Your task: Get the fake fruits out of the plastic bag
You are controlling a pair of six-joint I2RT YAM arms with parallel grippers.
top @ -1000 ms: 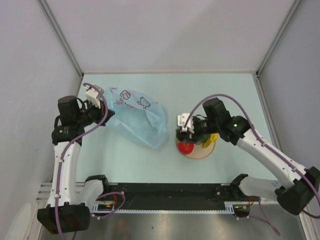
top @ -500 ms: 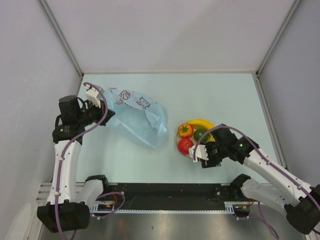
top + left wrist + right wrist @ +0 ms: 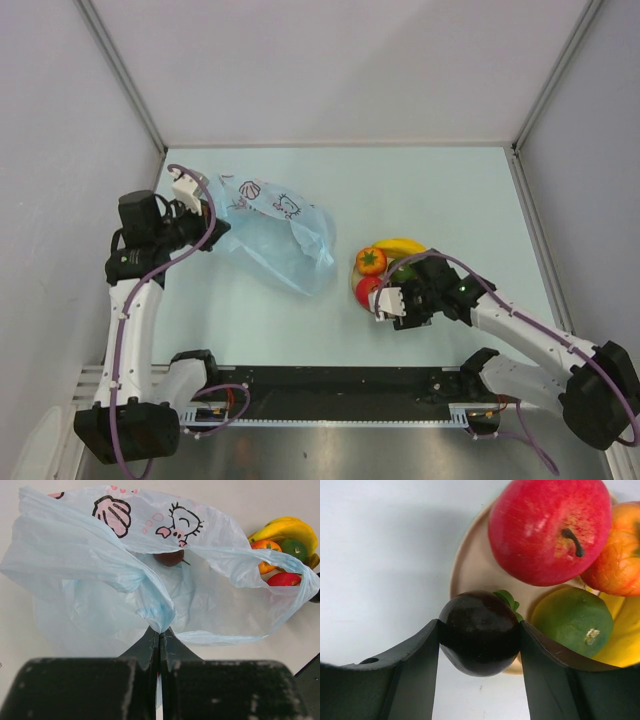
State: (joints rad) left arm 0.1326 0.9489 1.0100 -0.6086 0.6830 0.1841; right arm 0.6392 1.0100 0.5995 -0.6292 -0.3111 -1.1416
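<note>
The light blue plastic bag (image 3: 277, 237) lies at the left of the table, mouth toward the plate. My left gripper (image 3: 205, 214) is shut on a bunched fold of the bag (image 3: 150, 607), as the left wrist view (image 3: 160, 632) shows. A dark maroon fruit (image 3: 169, 558) shows inside the bag. My right gripper (image 3: 387, 302) is shut on another dark maroon fruit (image 3: 478, 625), held at the near edge of the tan plate (image 3: 466, 570). On the plate lie the red apple (image 3: 547, 527), the orange-red fruit (image 3: 615, 555), the green fruit (image 3: 572, 617) and the yellow banana (image 3: 400, 245).
The black rail (image 3: 330, 405) with the arm bases runs along the near edge. Grey walls enclose the table on the left, right and back. The right arm (image 3: 520, 325) stretches over the table right of the plate.
My right gripper came down from above the plate toward the near side, to the plate's near edge. The plate's fruits came into view. The left arm and bag have not moved.
</note>
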